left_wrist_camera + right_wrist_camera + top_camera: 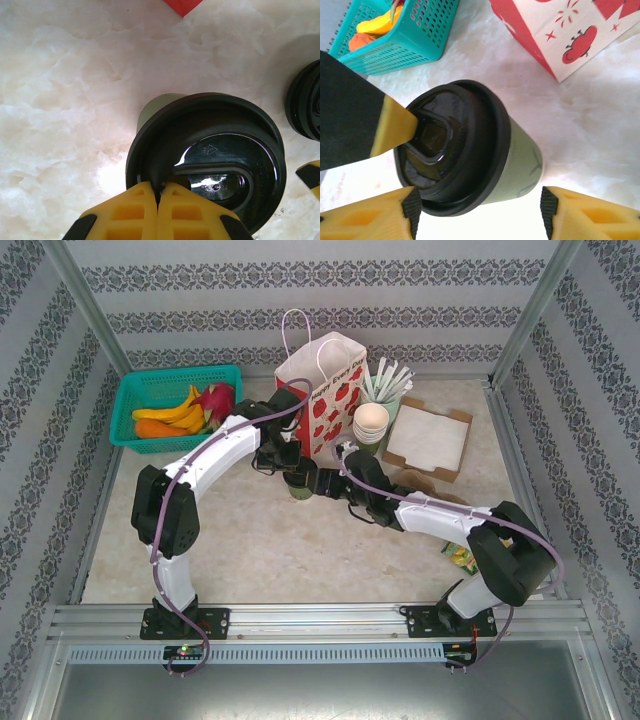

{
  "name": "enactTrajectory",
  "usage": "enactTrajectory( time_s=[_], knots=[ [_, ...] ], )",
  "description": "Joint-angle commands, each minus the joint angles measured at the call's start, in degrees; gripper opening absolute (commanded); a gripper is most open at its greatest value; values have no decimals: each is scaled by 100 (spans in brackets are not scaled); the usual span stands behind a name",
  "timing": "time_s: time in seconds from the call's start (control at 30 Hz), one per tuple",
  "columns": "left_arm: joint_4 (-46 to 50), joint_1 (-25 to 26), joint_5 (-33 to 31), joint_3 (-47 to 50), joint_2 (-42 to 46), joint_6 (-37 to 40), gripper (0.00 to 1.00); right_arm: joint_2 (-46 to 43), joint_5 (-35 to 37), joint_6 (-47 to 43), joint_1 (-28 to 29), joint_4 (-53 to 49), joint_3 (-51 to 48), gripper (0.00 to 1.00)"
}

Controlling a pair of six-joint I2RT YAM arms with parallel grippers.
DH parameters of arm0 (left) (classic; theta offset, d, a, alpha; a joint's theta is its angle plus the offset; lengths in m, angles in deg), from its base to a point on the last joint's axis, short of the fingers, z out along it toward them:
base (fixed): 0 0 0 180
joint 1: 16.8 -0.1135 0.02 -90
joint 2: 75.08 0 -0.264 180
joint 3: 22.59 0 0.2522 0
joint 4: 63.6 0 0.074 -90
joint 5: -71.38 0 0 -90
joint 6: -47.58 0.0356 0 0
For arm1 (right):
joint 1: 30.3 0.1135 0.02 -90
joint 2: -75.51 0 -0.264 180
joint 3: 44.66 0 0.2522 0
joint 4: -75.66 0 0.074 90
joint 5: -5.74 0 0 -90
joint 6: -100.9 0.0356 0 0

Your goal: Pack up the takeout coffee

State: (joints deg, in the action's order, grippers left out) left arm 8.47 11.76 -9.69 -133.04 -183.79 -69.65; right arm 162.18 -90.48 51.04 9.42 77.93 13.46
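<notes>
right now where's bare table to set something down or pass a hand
Widest free patch: the near middle of the table, in front of the takeout coffee. A smaller one lies in front of the green basket, at the left edge. Crowded: right around the coffee, and back right by the strawberry bag, cup stack and cardboard tray.

The right pincer (480,212) straddles the takeout coffee (522,160), jaws apart; the left pincer (406,127) touches its black lid (475,145). Strawberry-print bag (560,35) and teal basket (410,35) lie beyond.
</notes>
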Motion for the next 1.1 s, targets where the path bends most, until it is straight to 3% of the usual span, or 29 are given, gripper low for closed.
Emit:
enactTrajectory(
  time_s=[0.0,0.27,0.47,0.7,1.07],
  knots=[
    [487,125,41,131,-331,137,0,79,23,-55,-25,68,-78,60],
    [410,127,242,190,-441,163,0,600,-50,132,-41,-74,-161,54],
    [414,125,232,168,-446,180,0,494,50,275,-70,-162,-242,54],
    [577,117,97,-68,-408,119,0,39,-277,268,-149,-465,160,68],
    [596,116,223,-158,-331,52,2,449,-680,1002,-228,-443,725,78]
  ],
)
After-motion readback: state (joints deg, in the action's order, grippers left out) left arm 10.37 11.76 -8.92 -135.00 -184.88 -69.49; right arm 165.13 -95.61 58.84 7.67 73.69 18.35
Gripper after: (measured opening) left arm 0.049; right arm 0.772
